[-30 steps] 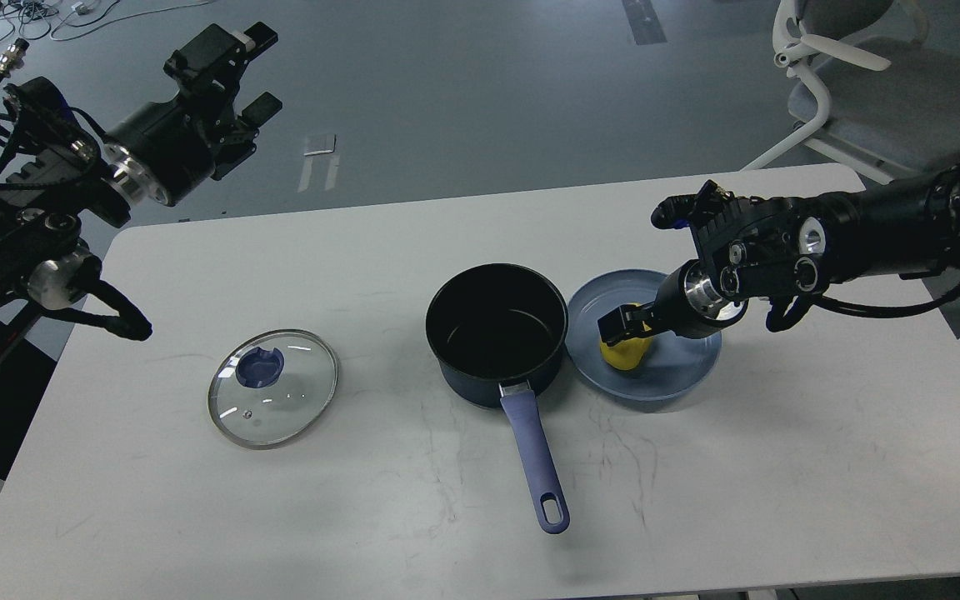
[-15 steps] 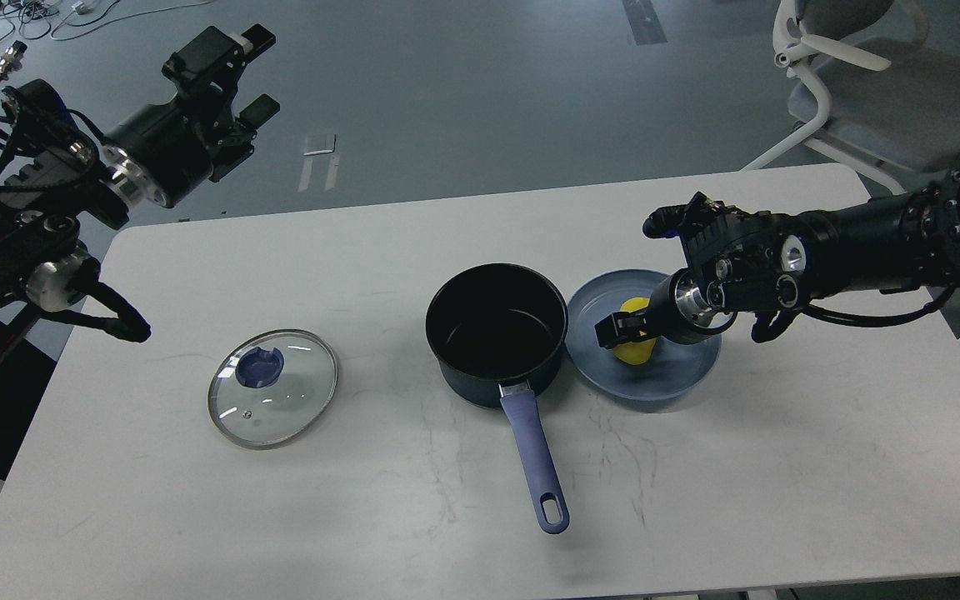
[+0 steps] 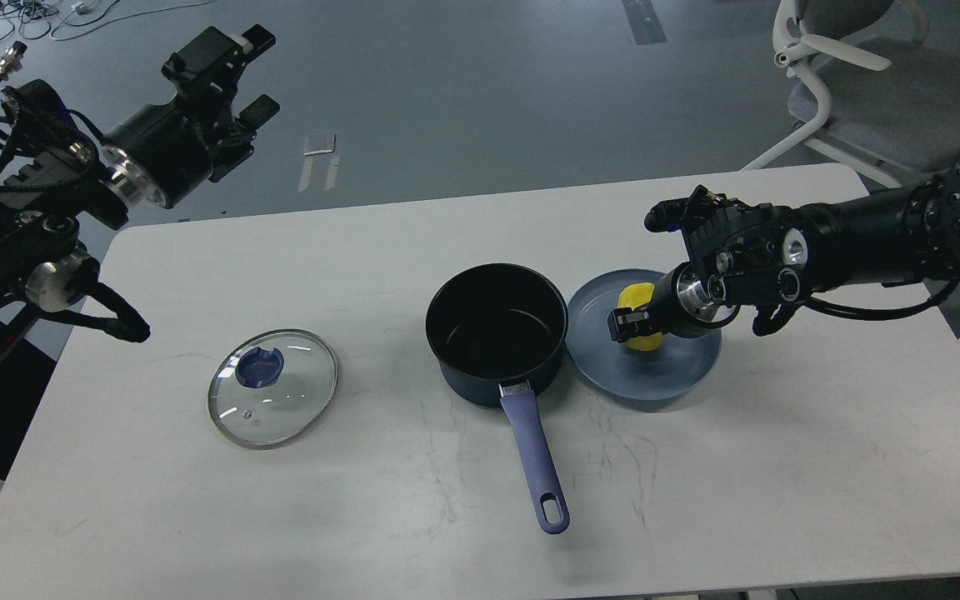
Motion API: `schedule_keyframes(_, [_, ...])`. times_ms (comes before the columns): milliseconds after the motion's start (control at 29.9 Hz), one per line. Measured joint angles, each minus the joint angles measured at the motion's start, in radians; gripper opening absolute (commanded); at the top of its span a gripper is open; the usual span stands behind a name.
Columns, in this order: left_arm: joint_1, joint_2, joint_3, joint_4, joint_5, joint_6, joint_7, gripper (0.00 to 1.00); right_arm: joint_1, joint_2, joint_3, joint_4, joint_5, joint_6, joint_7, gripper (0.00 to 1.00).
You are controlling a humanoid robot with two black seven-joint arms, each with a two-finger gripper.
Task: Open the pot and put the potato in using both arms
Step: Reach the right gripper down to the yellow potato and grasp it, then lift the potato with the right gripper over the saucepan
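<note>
- L gripper (image 3: 248, 73) — raised at far left, above floor beyond table edge; fingers spread apart, holding nothing.
- Glass lid (image 3: 272, 387) — flat on white table (image 3: 780, 467), left of pot, well apart from it; blue knob (image 3: 258, 367) facing up.
- Pot (image 3: 497, 333) — table centre, uncovered, dark inside, nothing visible in it; blue handle (image 3: 535, 454) points toward near edge.
- Blue plate (image 3: 655, 379) — just right of pot, rims touching or nearly so, can't tell which.
- Potato (image 3: 638, 317) — yellow, over the plate, gripped between R fingers; whether it rests on the plate or is lifted clear, can't tell.
- R gripper (image 3: 632, 325) — reaches in from right, angled down-left, closed around potato.
- Office chair (image 3: 847, 75) — top right corner, on floor behind table.
</note>
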Motion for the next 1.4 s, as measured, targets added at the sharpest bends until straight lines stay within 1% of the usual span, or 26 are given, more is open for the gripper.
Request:
schedule_keyframes(167, [0.0, 0.0, 0.0, 0.0, 0.0, -0.001, 0.0, 0.98, 0.045, -0.014, 0.0, 0.025, -0.001, 0.004, -0.001, 0.02])
schedule_keyframes(367, [0.0, 0.0, 0.0, 0.0, 0.001, -0.001, 0.0, 0.98, 0.177, -0.036, 0.015, 0.115, -0.01, 0.012, 0.003, 0.03])
schedule_keyframes(501, [-0.002, 0.0, 0.0, 0.0, 0.002, -0.002, 0.0, 0.98, 0.271, -0.001, 0.047, 0.15, -0.011, 0.012, 0.008, 0.03])
schedule_keyframes(635, [-0.003, 0.0, 0.0, 0.0, 0.002, -0.002, 0.0, 0.98, 0.322, 0.053, 0.07, 0.159, -0.002, 0.012, 0.009, 0.03])
schedule_keyframes(802, [-0.003, -0.002, 0.0, 0.0, 0.002, 0.0, 0.0, 0.98, 0.337, 0.062, 0.078, 0.152, 0.005, 0.011, 0.013, 0.03])
schedule_keyframes(1036, [0.001, -0.001, 0.0, 0.0, 0.0, 0.003, 0.0, 0.98, 0.287, 0.062, 0.076, 0.143, 0.006, 0.003, 0.02, 0.05])
schedule_keyframes(1069, [0.001, -0.001, 0.0, 0.0, 0.0, 0.004, 0.0, 0.98, 0.28, 0.062, 0.079, 0.143, 0.009, 0.001, 0.028, 0.05])
schedule_keyframes(1203, [0.001, -0.008, 0.0, 0.0, 0.0, 0.005, 0.0, 0.98, 0.266, 0.062, 0.109, 0.152, 0.031, 0.0, 0.082, 0.05])
schedule_keyframes(1403, [0.002, -0.012, 0.0, -0.001, 0.0, 0.005, 0.0, 0.98, 0.242, 0.062, 0.12, 0.155, 0.011, 0.007, 0.111, 0.05])
